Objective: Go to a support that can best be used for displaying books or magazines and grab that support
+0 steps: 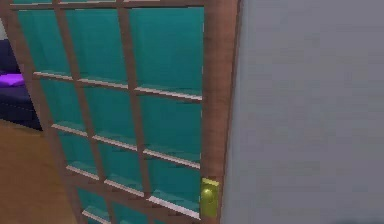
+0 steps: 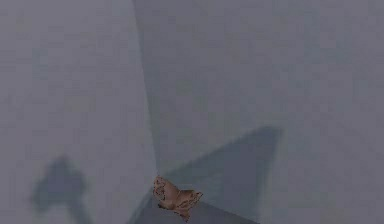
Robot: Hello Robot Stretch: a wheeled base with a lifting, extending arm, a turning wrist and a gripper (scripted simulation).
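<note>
Glazed door stands close ahead, grey wall beside it; best turn toward the wooden floor, searching. Hand's state: cannot tell.

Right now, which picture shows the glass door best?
The forward view: the door stands close, with wood frame, teal panes and a yellow handle. The arm side view faces grey walls and a small brown thing.

Glazed door close ahead; grey wall beside; floor leftward
</note>
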